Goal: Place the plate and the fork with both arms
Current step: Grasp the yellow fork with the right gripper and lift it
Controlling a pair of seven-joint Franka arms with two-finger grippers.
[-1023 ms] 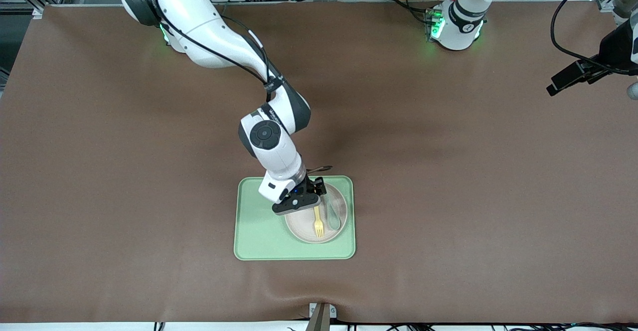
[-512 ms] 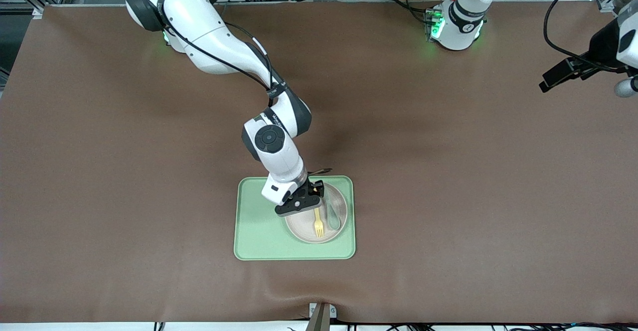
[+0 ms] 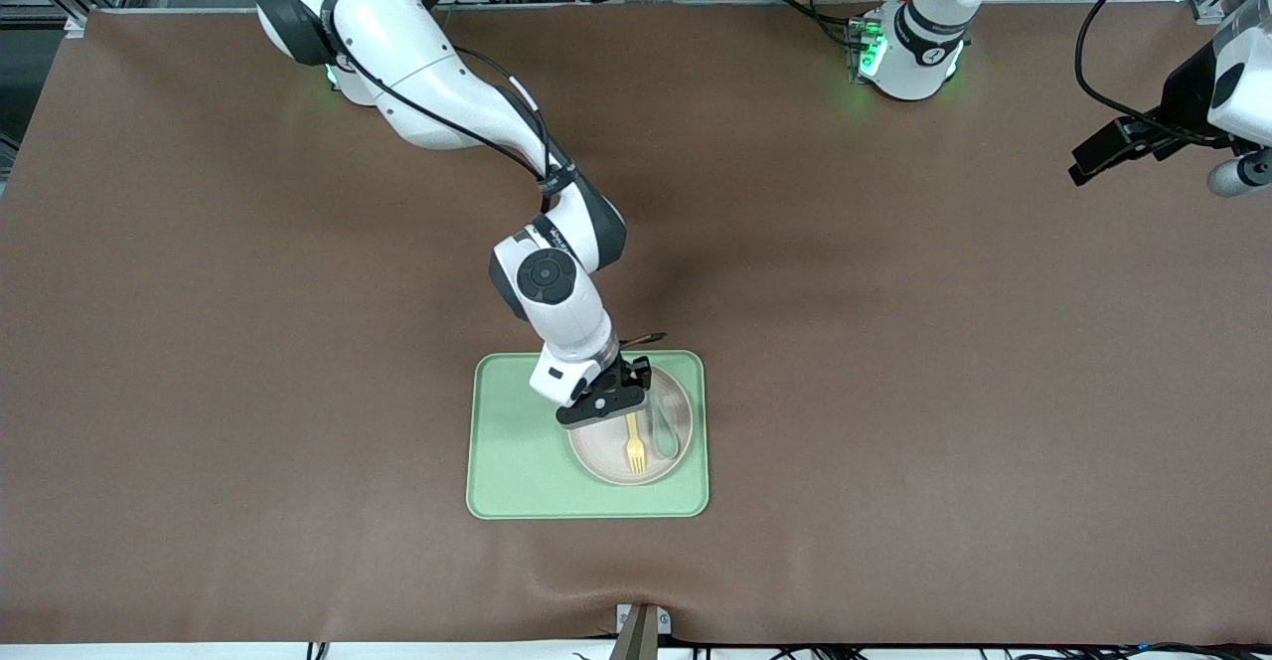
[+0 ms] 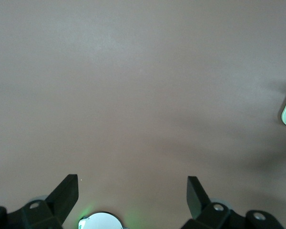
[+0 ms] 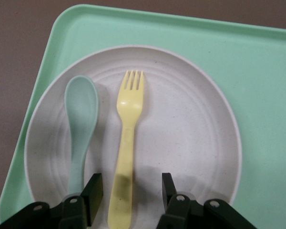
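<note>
Since a second ago the right arm has swung slightly toward the left arm's end of the table, its gripper shifting a little over the plate; the left arm's wrist has drifted sideways near the table's edge. Plate, fork, spoon and tray have not moved.

The fork (image 5: 128, 141) is pale yellow plastic with short tines and a flat handle. It lies on the plate (image 5: 190, 138), roughly at its middle, tines pointing toward the front camera. The plate (image 3: 611, 459) is round, shallow, off-white with faint rings and speckles. A grey-green spoon (image 5: 79, 125) lies on the plate just beside the fork, parallel to it, on the side toward the left arm's end of the table, bowl end toward the front camera.

The plate sits on a pale green tray (image 3: 517, 451), in the half of the tray toward the left arm's end. The tray rests on the brown table (image 3: 894, 362).

The right gripper (image 5: 128, 187) is over the plate's rim farthest from the front camera, fingers spread apart, straddling the fork's handle end without touching it, nothing grasped. In the front view the right gripper (image 3: 621, 404) covers that end of the plate.

The left gripper (image 4: 132, 191) waits in the air over bare table, well apart from the tray, fingers spread wide and empty.
</note>
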